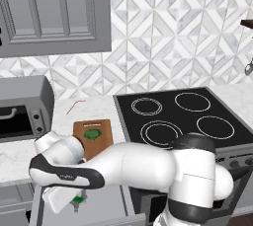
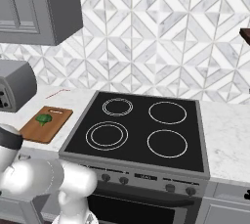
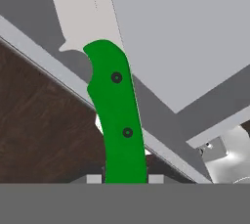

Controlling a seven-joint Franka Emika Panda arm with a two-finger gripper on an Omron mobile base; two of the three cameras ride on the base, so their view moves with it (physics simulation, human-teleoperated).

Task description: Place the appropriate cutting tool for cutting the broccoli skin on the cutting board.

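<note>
- the pincer (image 3: 121,176) is closed on the knife (image 3: 116,115), gripping the low end of its bright green handle; the handle, with two dark rivets, runs up the hand view to a pale blade (image 3: 83,8).
- in the left base view the pincer (image 1: 78,201) hangs low at the front of the table (image 1: 94,109), over an open grey drawer (image 1: 111,205), with a bit of green showing between its tips.
- behind the knife in the hand view lie grey drawer panels and dark brown floor (image 3: 39,120).
- the cutting board (image 1: 101,131) lies on the white marble table just left of the stove (image 1: 183,116), slot handle at its far edge.
- the broccoli (image 1: 92,133) sits on the board's far half; the right base view shows it (image 2: 44,119) on the board (image 2: 53,125) too.
- the knife is below table level, well apart from the board.
- a grey toaster oven (image 1: 22,106) stands at the left, and a thin red line (image 1: 75,104) lies on the table behind the board.
</note>
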